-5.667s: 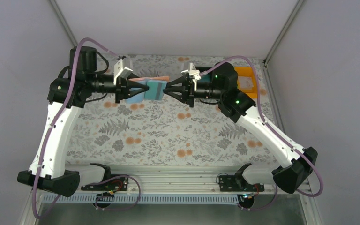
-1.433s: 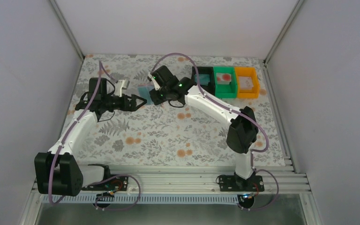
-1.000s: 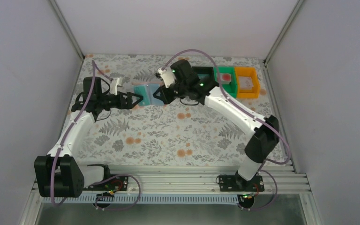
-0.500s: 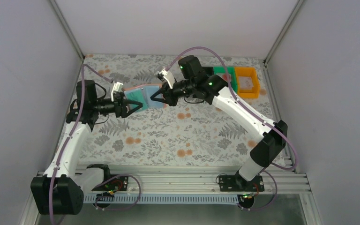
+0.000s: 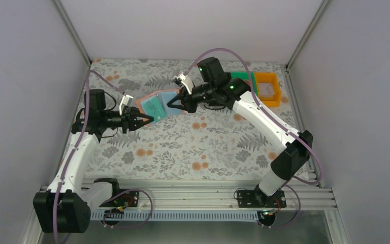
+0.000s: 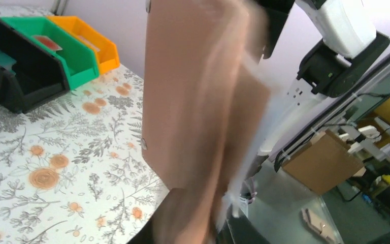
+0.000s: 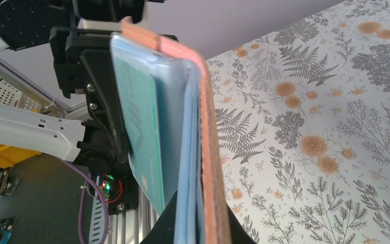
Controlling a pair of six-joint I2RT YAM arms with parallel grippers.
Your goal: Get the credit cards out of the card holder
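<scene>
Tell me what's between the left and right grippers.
The open card holder, a teal credit card in its pocket, spans the gap in the top external view. The right gripper grips one edge; the left gripper is at the other.

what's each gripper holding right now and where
Right gripper pinches the card holder by one edge. Left gripper is at the opposite edge; whether it grips yet cannot be told.

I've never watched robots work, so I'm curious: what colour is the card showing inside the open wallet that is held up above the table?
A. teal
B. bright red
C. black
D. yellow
A: the card tucked against the light blue inside of the wallet is plainly teal, and the overhead view shows the same colour.
</scene>
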